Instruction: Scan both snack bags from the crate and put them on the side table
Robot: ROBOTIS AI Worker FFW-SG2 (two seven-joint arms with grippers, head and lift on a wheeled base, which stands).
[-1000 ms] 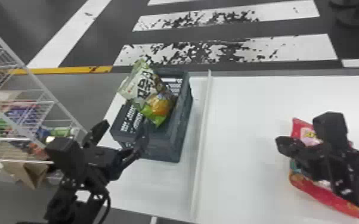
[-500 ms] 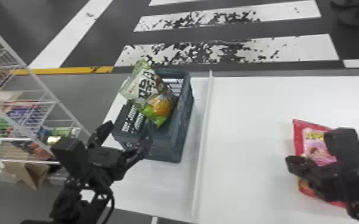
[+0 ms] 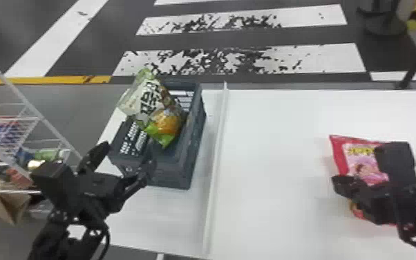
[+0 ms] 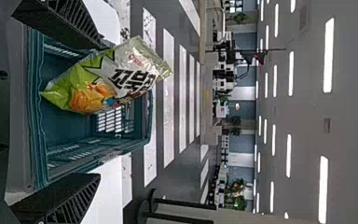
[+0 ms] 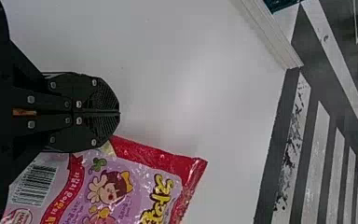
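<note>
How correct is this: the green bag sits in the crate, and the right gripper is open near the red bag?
The right gripper near the red bag is shut, not open; the right wrist view shows this. The green bag sits in the crate.

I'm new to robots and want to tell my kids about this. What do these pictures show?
It's a robot with two black arms. One picture looks down from its head; the other two come from its wrists and lie on their side. In the head view, a crate stands on a white surface, with a green snack bag sticking out of it. Farther right lies a red bag. The left gripper is open near the crate. The right gripper is shut on the red bag. Only the right one holds anything.
</note>
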